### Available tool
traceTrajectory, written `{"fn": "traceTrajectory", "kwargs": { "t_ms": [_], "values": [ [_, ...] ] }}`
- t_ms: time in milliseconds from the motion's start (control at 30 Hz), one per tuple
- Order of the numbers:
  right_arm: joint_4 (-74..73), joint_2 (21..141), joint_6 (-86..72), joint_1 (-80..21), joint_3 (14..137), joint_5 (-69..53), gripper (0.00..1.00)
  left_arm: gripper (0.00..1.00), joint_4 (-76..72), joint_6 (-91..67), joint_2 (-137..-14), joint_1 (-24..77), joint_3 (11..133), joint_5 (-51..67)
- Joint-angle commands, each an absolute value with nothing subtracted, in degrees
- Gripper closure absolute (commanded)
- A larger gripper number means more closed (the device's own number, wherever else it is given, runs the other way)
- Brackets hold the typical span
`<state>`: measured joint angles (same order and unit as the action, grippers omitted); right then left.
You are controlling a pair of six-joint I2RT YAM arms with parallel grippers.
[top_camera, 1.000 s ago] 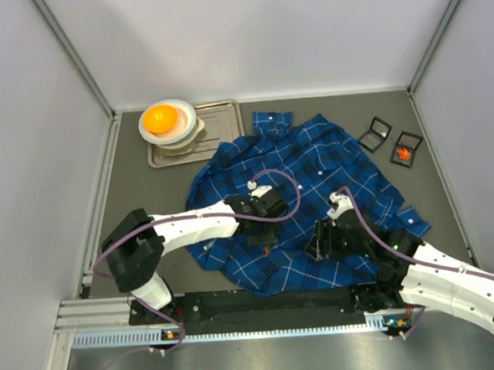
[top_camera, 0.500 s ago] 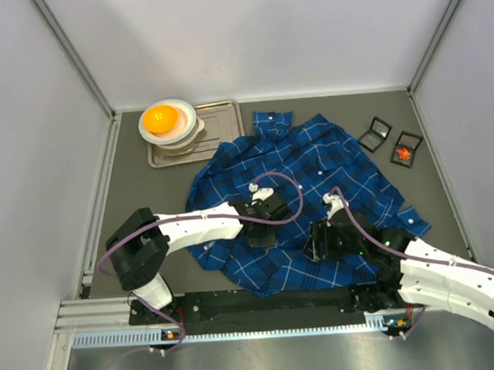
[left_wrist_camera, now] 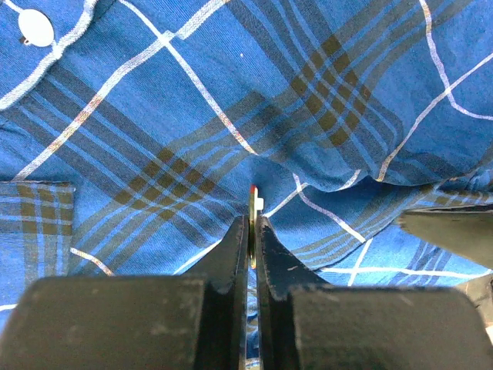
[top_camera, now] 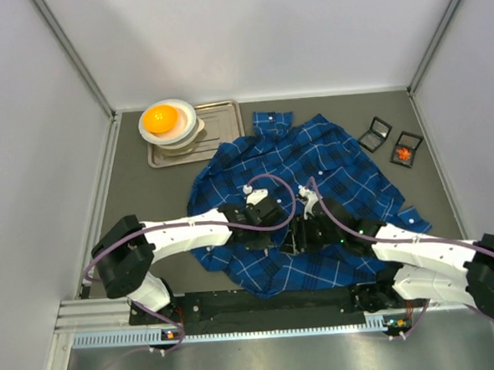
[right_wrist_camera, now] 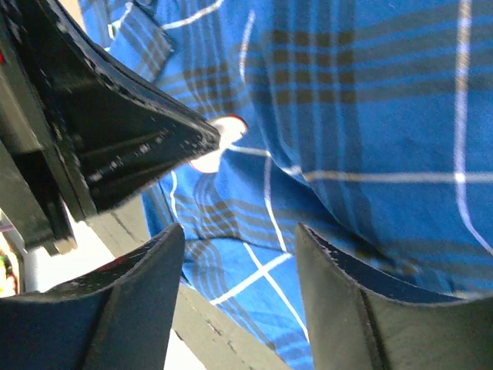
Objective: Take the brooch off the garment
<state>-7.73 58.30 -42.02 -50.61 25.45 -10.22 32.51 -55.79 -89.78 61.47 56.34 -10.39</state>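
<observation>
While the left gripper (left_wrist_camera: 253,225) pinches the thin brooch (left_wrist_camera: 252,202) edge-on at the garment (left_wrist_camera: 154,116), the right gripper (right_wrist_camera: 239,235) hangs just beside, jaws spread wide, holding nothing.

arms (top_camera: 183,232): white shells, black joints | cables (top_camera: 276,183): purple, looping | pincer fingers (left_wrist_camera: 227,266): black, wedge-shaped, scuffed

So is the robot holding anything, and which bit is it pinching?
The left pincer is shut on the brooch, squeezing its flat sides, with its top edge poking out against the shirt. The right pincer is open and holds nothing.
</observation>
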Motion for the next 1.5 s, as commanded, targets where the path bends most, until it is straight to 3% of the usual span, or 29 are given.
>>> {"fn": "traceTrajectory", "kwargs": {
  "t_ms": [0, 300, 600, 967, 1167, 1467],
  "values": [
    [4.47, 63.53, -44.91, -50.01, 28.47, -15.03, 0.44, 1.00, 29.53, -56.25, -87.80, 62.40, 55.11, -11.25],
    [15.02, 72.50, -52.03, -45.09, 25.84, -19.42, 0.72, 1.00, 25.67, -57.39, -84.47, 63.98, 50.90, -14.76],
    [23.72, 79.62, -56.07, -45.09, 24.26, -23.99, 0.78, 1.00, 18.03, -59.41, -78.67, 65.30, 44.39, -19.86],
    [25.40, 80.77, -60.55, -45.70, 21.89, -23.55, 0.79, 1.00, 19.95, -60.99, -82.44, 68.90, 47.81, -27.41],
    [27.42, 81.30, -62.58, -45.70, 20.13, -21.97, 0.89, 1.00, 20.39, -63.28, -81.74, 71.01, 47.11, -31.37],
    [33.04, 85.69, -65.13, -45.70, 20.65, -24.52, 0.91, 1.00, 20.30, -64.07, -81.04, 73.21, 47.02, -34.28]
  ]
}}
